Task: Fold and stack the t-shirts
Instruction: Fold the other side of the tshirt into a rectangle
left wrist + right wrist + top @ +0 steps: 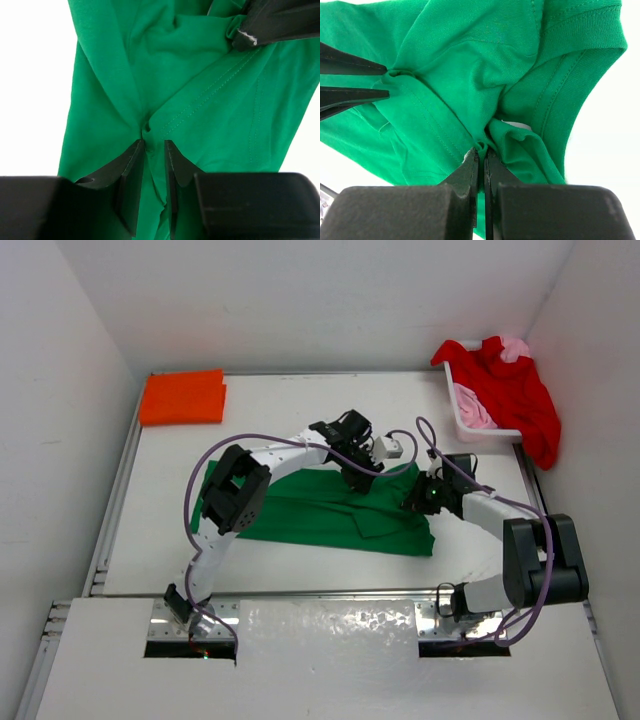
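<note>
The green t-shirt (300, 515) lies spread across the middle of the table, its right part bunched up. My left gripper (355, 476) is at its far edge, part open, with green cloth (200, 75) that runs between the jaws (154, 145). My right gripper (418, 502) is at the shirt's right end, shut tight on a fold near the collar (481, 152). The orange t-shirt (182, 397) lies folded at the far left corner. The red t-shirt (520, 395) hangs over the basket, with the light pink t-shirt (475, 412) in it.
The white lattice basket (487, 432) stands at the far right against the wall. White walls close in the table on three sides. The other gripper's fingers show in each wrist view, the right one's (270, 25) and the left one's (350, 80).
</note>
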Controlling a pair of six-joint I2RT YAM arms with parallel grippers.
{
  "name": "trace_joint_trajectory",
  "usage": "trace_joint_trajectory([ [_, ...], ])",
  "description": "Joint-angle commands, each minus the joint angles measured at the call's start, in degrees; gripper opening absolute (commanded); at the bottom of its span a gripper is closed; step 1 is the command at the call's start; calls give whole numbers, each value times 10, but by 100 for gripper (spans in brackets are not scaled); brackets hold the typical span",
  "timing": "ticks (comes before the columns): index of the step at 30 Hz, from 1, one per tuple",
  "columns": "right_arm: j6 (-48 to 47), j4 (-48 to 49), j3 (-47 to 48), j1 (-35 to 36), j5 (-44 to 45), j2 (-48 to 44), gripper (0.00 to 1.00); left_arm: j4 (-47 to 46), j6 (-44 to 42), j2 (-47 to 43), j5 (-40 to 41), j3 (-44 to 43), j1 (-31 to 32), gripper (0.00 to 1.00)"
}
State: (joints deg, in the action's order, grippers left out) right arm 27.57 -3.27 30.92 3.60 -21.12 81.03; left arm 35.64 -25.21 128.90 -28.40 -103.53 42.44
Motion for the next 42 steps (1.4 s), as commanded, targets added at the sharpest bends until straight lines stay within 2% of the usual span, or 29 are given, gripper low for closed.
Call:
trace_joint_trajectory([
  [1,-9,8,18,3,4,-10,0,-16,-2,-1,-20,-21,6,21],
  [5,-7,11,16,3,3,-10,0,-18,5,10,-16,-24,6,27],
  [12,-6,12,18,3,2,-10,0,-35,5,15,31,-23,7,27],
  [13,-7,11,19,3,2,-9,0,-36,4,15,32,-23,7,25],
  [14,-6,11,19,3,1,-10,0,-36,5,14,29,-22,7,14],
  [16,-6,9,20,3,1,-10,0,-41,10,12,24,-19,8,3],
  [17,-6,9,20,3,1,-11,0,-42,12,8,17,-17,7,0],
  [26,-38,-16,25,4,21,-51,0,-35,7,-29,-17,-16,-13,0],
  [31,-71,-64,36,37,38,-94,0,-36,-10,-72,-32,7,-21,0],
  [42,-68,-83,-3,62,33,-126,0,-19,-31,-93,-79,46,-22,0],
])
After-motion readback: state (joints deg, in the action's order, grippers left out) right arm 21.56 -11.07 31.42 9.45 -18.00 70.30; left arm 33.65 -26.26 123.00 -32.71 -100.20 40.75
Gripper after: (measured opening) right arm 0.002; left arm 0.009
